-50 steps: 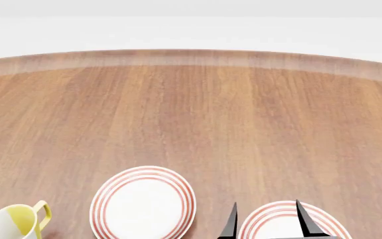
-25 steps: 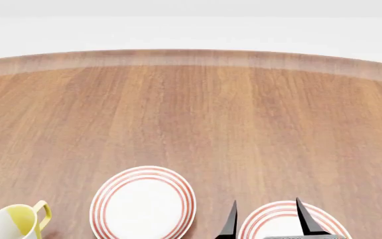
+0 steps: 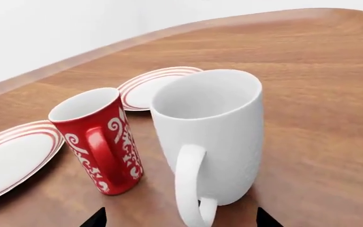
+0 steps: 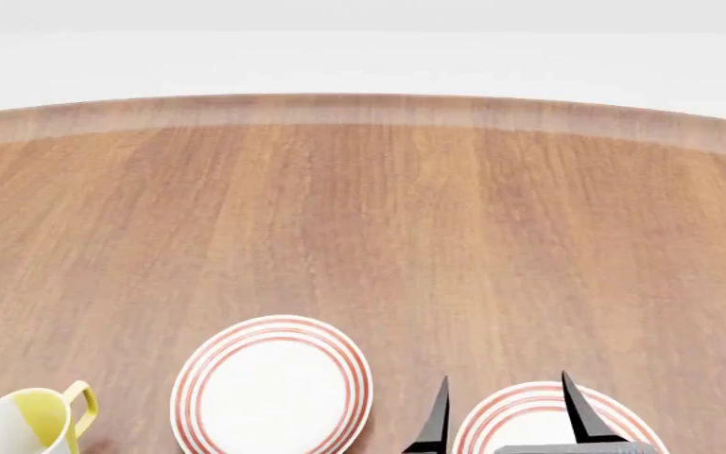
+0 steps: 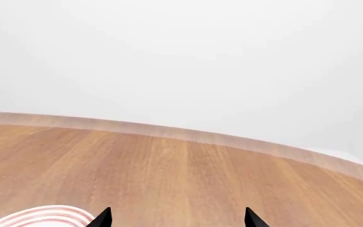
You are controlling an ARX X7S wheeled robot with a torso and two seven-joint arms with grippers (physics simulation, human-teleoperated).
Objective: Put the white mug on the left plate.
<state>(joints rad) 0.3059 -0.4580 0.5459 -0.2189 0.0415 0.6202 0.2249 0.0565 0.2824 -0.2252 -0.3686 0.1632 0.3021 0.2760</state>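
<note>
The white mug (image 3: 210, 137) stood on the surface (image 3: 320, 94) beside a red mug (image 3: 99, 139), handle facing the spread, empty left tool (image 3: 178, 218), which should advance squarely around the body without nudging its neighbour; the right tool (image 4: 505, 416) hung spread too.

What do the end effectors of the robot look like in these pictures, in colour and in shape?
Only the fingertips show in the wrist views. The right end effector has two thin black fingers that taper to sharp points, above a grey piece of body at the head view's lower edge. The left end effector shows only two small black tips in its wrist view. No cables or markings are visible.
</note>
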